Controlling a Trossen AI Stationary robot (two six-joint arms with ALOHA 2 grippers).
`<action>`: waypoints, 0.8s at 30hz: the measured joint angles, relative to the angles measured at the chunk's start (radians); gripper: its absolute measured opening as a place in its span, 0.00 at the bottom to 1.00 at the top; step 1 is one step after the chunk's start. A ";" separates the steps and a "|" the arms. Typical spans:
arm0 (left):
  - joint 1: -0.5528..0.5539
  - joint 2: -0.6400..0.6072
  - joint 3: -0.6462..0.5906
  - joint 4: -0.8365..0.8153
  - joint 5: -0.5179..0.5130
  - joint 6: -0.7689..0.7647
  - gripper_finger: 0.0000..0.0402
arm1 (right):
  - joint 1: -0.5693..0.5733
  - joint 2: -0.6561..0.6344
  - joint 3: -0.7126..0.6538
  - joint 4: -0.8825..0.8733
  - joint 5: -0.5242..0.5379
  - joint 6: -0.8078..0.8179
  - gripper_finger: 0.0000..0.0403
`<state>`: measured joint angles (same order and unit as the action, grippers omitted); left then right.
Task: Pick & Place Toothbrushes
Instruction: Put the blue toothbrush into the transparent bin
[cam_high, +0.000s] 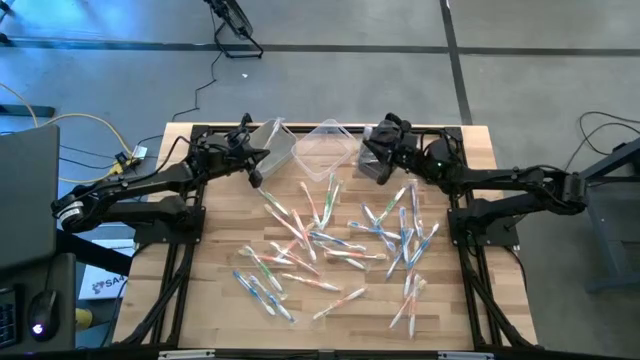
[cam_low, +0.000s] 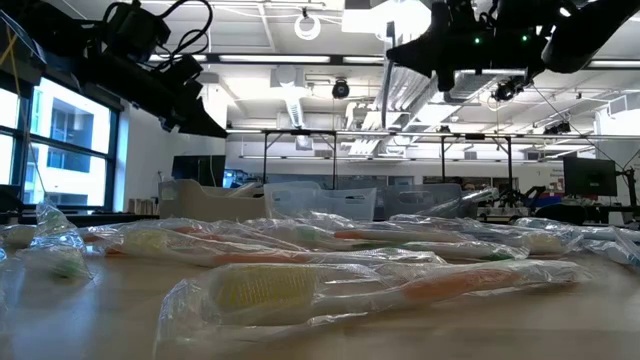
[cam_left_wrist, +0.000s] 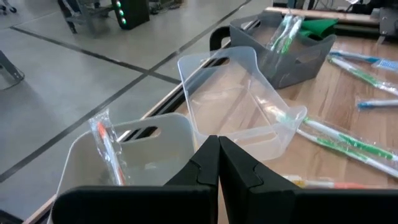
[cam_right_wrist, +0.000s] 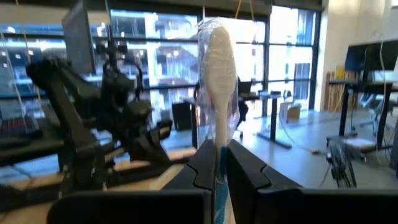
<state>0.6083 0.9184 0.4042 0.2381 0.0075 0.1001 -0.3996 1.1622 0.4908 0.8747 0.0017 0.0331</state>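
Note:
Many wrapped toothbrushes (cam_high: 330, 240) lie scattered on the wooden table; they also show in the low view (cam_low: 380, 285). Three bins stand at the far edge: a whitish one (cam_left_wrist: 155, 143) holding an orange toothbrush (cam_left_wrist: 106, 149), a clear one (cam_left_wrist: 236, 99), and a grey one (cam_left_wrist: 292, 50) holding green toothbrushes. My left gripper (cam_left_wrist: 217, 158) is shut and empty above the whitish bin (cam_high: 268, 140). My right gripper (cam_right_wrist: 219, 168) is near the grey bin (cam_high: 372, 140), raised off the table and shut on a wrapped toothbrush (cam_right_wrist: 219, 74). My right gripper pinches the wrapped toothbrush between its two fingers on the blue part of the handle (cam_right_wrist: 221, 180). The white head end (cam_right_wrist: 219, 56), in its clear wrapper, stands out past the fingertips. The toothbrush is lifted clear of the table.
The table's black frame rails (cam_high: 200, 240) run along both sides. My left arm (cam_right_wrist: 93, 124) shows across from the right wrist camera. A small green object (cam_left_wrist: 320, 26) lies in the grey bin. Cables lie on the floor beyond the table.

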 joint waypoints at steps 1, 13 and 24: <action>0.000 0.000 0.000 0.013 0.000 0.000 0.00 | 0.000 0.000 0.000 0.010 0.000 0.000 0.03; 0.000 0.000 0.000 0.349 0.094 -0.104 0.00 | 0.000 0.003 0.000 0.089 0.000 0.000 0.03; 0.000 0.018 0.000 0.318 0.118 -0.131 0.02 | 0.000 0.024 0.000 0.113 -0.004 0.040 0.03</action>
<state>0.6082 0.9366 0.4046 0.5561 0.1253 -0.0306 -0.3992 1.1866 0.4911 0.9875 -0.0025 0.0730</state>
